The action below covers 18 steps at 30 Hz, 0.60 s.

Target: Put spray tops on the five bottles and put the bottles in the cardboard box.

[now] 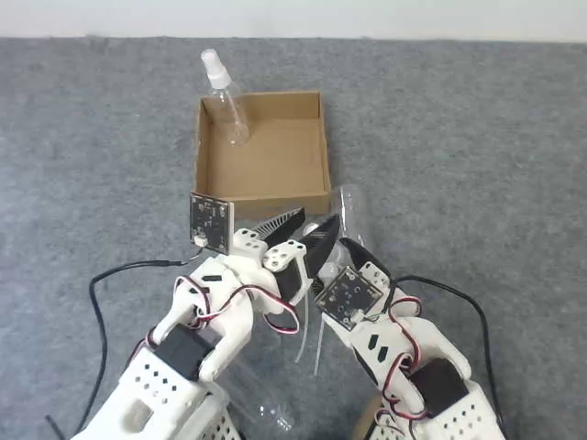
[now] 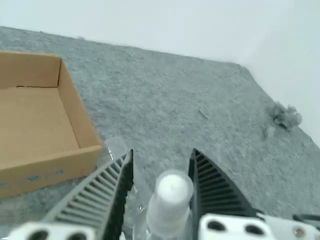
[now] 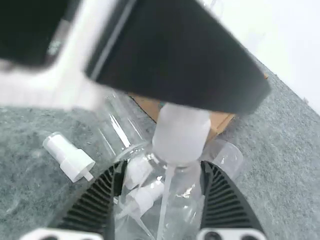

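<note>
Left gripper (image 2: pixel 163 152) stood part open around a spray top (image 2: pixel 171 197) over the clear bottle (image 3: pixel 175 210) clamped in the right gripper (image 3: pixel 162 170), near the tabletop's (image 1: pixel 477 137) middle. Beyond, the cardboard box (image 1: pixel 261 195) held one capped bottle (image 1: pixel 225 96) leaning in its far-left corner.

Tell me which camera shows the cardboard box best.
The high view: it looks down on the whole cardboard box, open, with a capped bottle leaning at a far corner. The left wrist view catches one end of the box. The right wrist view has a brown sliver of it.
</note>
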Available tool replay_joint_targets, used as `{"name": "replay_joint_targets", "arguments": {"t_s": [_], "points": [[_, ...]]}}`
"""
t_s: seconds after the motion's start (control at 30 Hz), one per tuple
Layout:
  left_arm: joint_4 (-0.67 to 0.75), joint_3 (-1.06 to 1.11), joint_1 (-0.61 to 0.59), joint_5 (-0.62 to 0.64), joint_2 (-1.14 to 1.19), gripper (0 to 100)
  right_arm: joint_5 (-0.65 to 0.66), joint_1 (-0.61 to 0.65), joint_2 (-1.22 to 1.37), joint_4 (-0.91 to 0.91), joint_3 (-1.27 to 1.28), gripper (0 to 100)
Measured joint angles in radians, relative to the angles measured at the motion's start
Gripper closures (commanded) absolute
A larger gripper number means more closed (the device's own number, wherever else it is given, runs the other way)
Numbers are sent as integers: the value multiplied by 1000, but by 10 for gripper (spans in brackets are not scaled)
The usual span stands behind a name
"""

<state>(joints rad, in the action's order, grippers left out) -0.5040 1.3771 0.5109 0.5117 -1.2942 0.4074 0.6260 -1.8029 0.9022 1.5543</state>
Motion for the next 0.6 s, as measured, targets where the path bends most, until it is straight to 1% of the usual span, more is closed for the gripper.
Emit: {"name": "replay_joint_targets", "arguments": {"t_s": [0.13, 0.37, 0.43, 0.5, 0.6], "points": [[-37, 0, 0, 0, -43, 830, 0, -5, 0, 0, 9, 926], [-187, 0, 0, 8, -344, 833, 0, -5, 0, 0, 9, 926], [-198, 8, -3, 6, -439, 833, 0, -5, 0, 0, 9, 926], [-199, 26, -37, 9, -506, 833, -2, -3, 0, 0, 9, 926], [-198, 28, -98, 11, -506, 833, -11, -3, 0, 0, 9, 926]]}}
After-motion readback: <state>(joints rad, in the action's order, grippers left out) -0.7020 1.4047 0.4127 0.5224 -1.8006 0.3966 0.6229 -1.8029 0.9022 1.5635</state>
